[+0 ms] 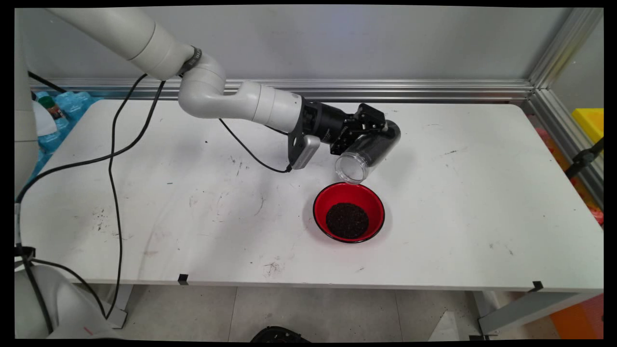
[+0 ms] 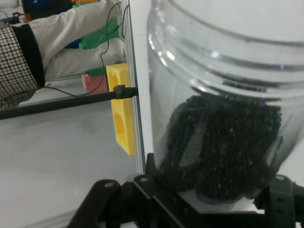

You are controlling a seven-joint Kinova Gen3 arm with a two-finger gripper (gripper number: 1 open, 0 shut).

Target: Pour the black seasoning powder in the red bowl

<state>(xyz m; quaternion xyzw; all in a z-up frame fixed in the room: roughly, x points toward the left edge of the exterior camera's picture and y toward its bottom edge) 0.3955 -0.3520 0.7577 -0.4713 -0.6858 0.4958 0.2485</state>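
My gripper (image 1: 372,131) is shut on a clear plastic jar (image 1: 368,150) that holds dark granules. The jar is tipped over, its open mouth pointing down and to the left, just above the far rim of a red bowl (image 1: 323,200). A heap of the same dark granules (image 1: 347,220) lies in the bowl's middle. In the hand view the jar (image 2: 223,109) fills the right half, with dark granules (image 2: 223,147) packed at its lower end by the gripper's black linkage.
The white table (image 1: 458,217) carries only the bowl. Black cables (image 1: 115,159) hang from the arm over the table's left part. An aluminium frame (image 1: 554,91) runs along the back and right edges, with a yellow box (image 1: 590,120) beyond it.
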